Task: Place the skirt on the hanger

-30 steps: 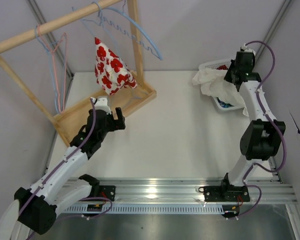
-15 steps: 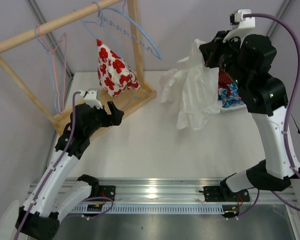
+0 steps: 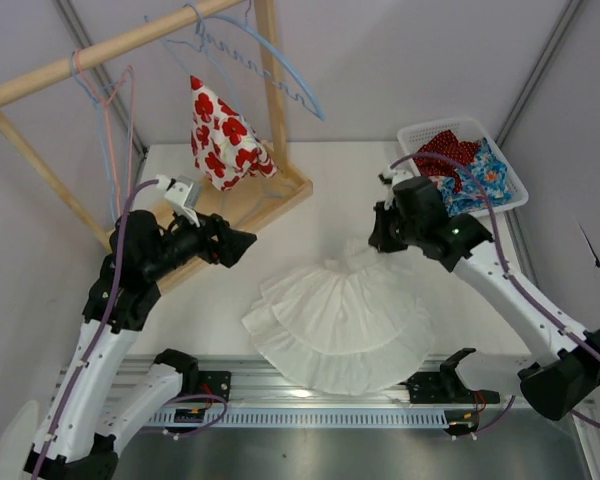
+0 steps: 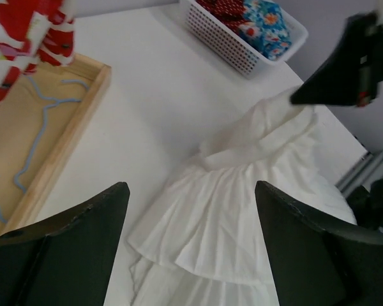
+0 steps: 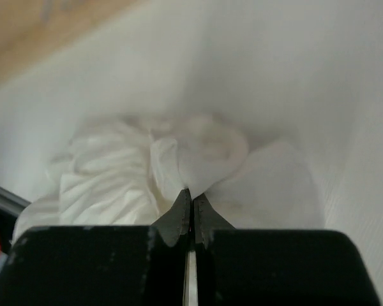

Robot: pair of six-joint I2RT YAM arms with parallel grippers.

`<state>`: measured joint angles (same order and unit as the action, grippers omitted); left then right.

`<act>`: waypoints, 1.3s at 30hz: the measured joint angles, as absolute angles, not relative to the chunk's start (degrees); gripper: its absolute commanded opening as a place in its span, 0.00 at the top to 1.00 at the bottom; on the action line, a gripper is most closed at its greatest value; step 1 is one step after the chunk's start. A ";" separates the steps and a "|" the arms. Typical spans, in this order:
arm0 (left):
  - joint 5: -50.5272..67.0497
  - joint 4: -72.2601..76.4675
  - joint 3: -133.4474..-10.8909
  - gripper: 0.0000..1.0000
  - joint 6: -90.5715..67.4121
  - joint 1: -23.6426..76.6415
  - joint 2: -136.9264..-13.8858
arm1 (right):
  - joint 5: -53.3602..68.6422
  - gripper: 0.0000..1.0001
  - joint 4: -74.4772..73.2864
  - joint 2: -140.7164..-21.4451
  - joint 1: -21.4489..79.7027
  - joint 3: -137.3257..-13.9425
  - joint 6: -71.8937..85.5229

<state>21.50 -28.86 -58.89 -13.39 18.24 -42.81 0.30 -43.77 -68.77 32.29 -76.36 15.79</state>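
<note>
A white tiered skirt (image 3: 340, 318) lies spread on the table near the front edge. It also shows in the left wrist view (image 4: 242, 191) and the right wrist view (image 5: 179, 159). My right gripper (image 3: 380, 240) is shut on the skirt's upper end, with the fabric pinched between the fingertips (image 5: 192, 199). My left gripper (image 3: 242, 243) is open and empty, above the table left of the skirt (image 4: 188, 191). Blue wire hangers (image 3: 270, 75) hang on the wooden rack's rail (image 3: 110, 50). A pink hanger (image 3: 120, 110) hangs further left.
A red-and-white patterned garment (image 3: 223, 135) hangs on the rack above its wooden base tray (image 3: 270, 200). A blue hanger (image 4: 41, 121) lies in that tray. A white basket (image 3: 510, 170) with colourful clothes stands at the back right.
My right arm has swung the white skirt out of the basket, over the table and down, so the skirt now lies spread flat. My left arm rose and turned toward the skirt.
</note>
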 measured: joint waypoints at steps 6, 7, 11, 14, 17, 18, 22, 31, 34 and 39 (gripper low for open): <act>23.81 -25.61 -54.89 0.18 -14.59 26.94 -46.19 | 2.66 1.00 -44.73 -68.14 34.30 -65.63 16.49; 23.16 -24.71 -54.26 0.19 -15.09 30.35 -47.77 | 3.11 1.00 -44.53 -67.26 34.33 -65.63 16.47; 20.25 -20.43 -53.30 0.19 -17.87 39.90 -55.57 | 6.39 1.00 -45.25 -60.69 34.35 -65.69 16.67; 16.67 -17.06 -53.17 0.20 -20.10 41.93 -61.60 | 8.51 1.00 -46.30 -55.77 34.89 -64.42 18.44; 13.85 -14.96 -54.24 0.23 -21.10 42.41 -67.20 | 8.19 1.00 -47.83 -51.07 35.88 -59.68 21.28; 13.19 -14.28 -55.02 0.25 -21.17 42.46 -69.52 | 7.86 1.00 -48.47 -49.69 36.10 -57.89 22.48; 12.34 -11.44 -57.08 0.33 -21.28 43.16 -78.39 | 5.21 1.00 -50.98 -46.54 36.38 -53.71 25.54; 13.67 -12.14 -65.41 0.37 -20.91 45.39 -94.70 | 2.26 1.00 -50.46 -45.60 36.27 -53.56 25.87; 13.45 -12.88 -69.23 0.40 -20.71 47.13 -98.21 | 1.96 1.00 -49.36 -47.20 36.12 -53.08 25.89; 13.19 -14.06 -71.02 0.43 -20.40 48.64 -99.88 | 1.50 1.00 -48.64 -47.24 35.05 -51.96 25.93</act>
